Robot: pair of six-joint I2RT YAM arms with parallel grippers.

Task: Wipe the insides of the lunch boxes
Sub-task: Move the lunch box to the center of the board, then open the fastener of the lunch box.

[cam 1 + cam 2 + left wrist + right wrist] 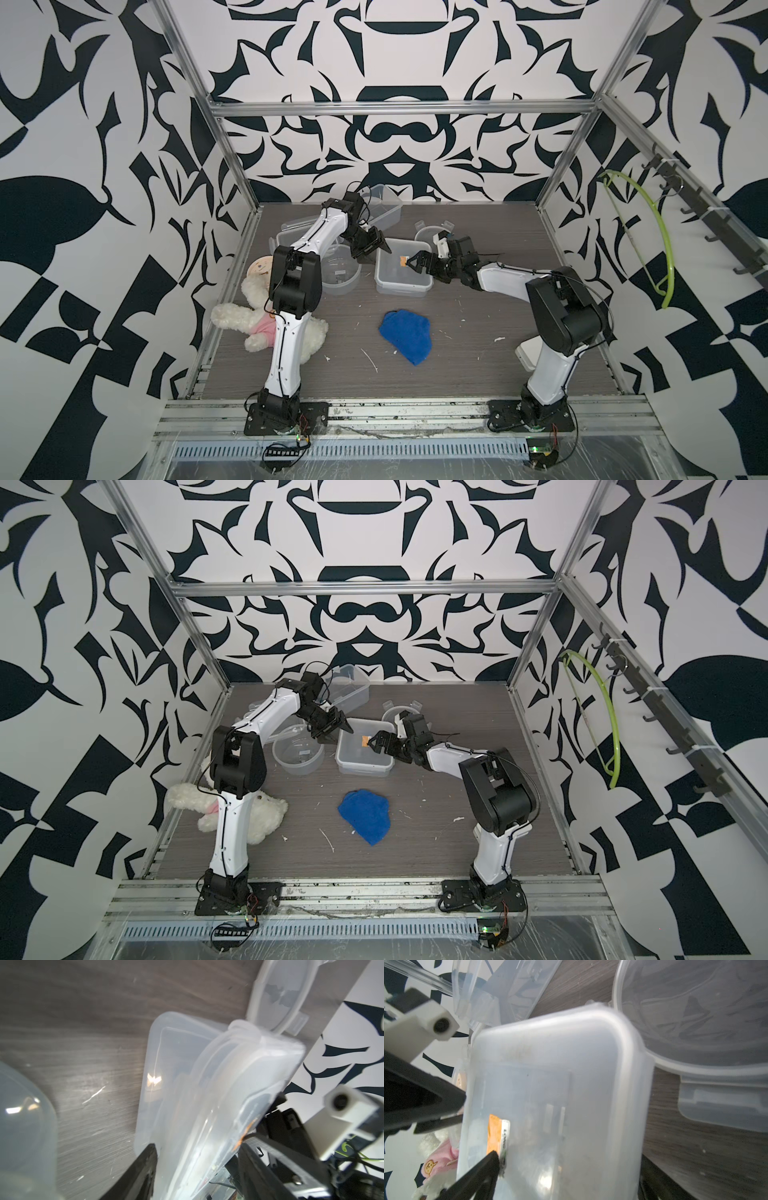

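**Centrally, a lidded square box with a gripper at each side**

The square box (401,279) (363,759) stands a little beyond the middle of the bench (465,332). Its lid is on, with an orange sticker (402,262) (365,742) on top.

The right gripper (412,266) (372,746) hangs over the box's right half, jaws spread wide. In the right wrist view one fingertip (488,1165) lies on the lid at the sticker's (495,1136) edge. The other finger sits past the box's side, too cut off to show whether it touches.

The left gripper (376,254) (338,734) is at the box's far left corner, and its jaws stand apart with that corner between them. In the left wrist view one finger (145,1167) runs beside the wall and the other (259,1167) lies over the lid near the sticker. Whether they pinch the box I cannot tell, as that picture is blurred.

Just left of the square box stands the round box (340,274) (297,756), open and partly hidden by the left arm. The round lid (430,230) (695,1022) lies just beyond the square box's far right corner. The long box (382,208) (349,685), open, sits at the far edge behind the left gripper.

Toward the near edge, well apart from the boxes, a blue cloth (406,336) (368,814) lies crumpled. A white toy (249,324) lies at the left edge beneath the left arm.
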